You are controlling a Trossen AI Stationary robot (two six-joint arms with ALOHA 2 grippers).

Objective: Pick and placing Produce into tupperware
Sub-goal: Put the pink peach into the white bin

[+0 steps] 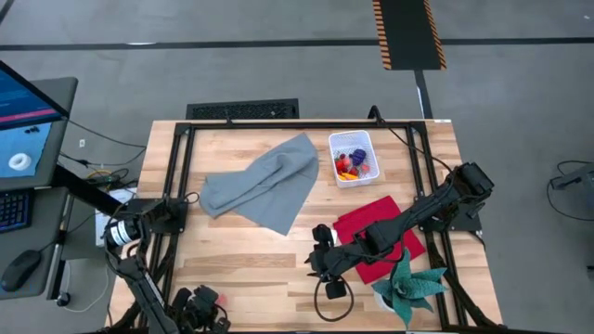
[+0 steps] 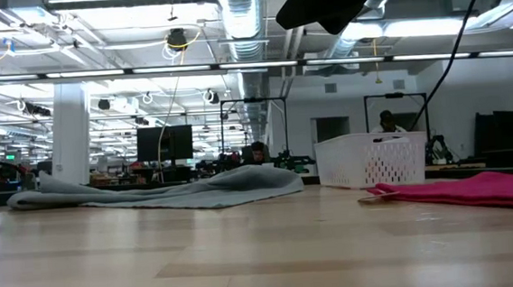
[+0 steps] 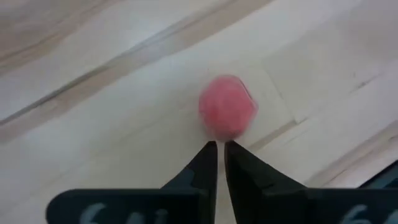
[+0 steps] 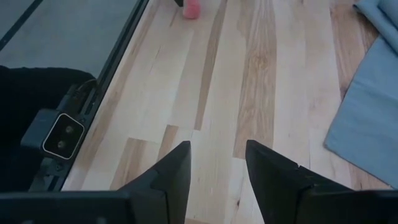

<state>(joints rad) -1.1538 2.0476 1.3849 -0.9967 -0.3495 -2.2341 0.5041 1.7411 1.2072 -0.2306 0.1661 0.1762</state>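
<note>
A pink berry (image 3: 227,115) lies on the bare wood near the table's near left corner (image 1: 206,295). It also shows far off in the right wrist view (image 4: 191,9). My left gripper (image 3: 220,147) points down at the berry and is shut. The berry lies just past its fingertips, not between them. The white tupperware (image 1: 355,158) stands toward the far side of the table, just right of the middle, with several pieces of produce (image 1: 349,165) in it. My right gripper (image 4: 217,149) hangs open over bare wood near the table's middle (image 1: 320,264), holding nothing. My left gripper's shut fingertips (image 3: 210,152) stand right against the near side of the berry (image 3: 225,134), coming steeply from above. I cannot tell whether they touch it. The berry rests on the table and is not between the fingers.
A grey cloth (image 1: 264,186) lies spread over the middle of the table, left of the tupperware. A red cloth (image 1: 376,237) lies under my right arm. A teal leafy thing (image 1: 408,288) sits at the near right. A black frame (image 1: 176,167) rims the table.
</note>
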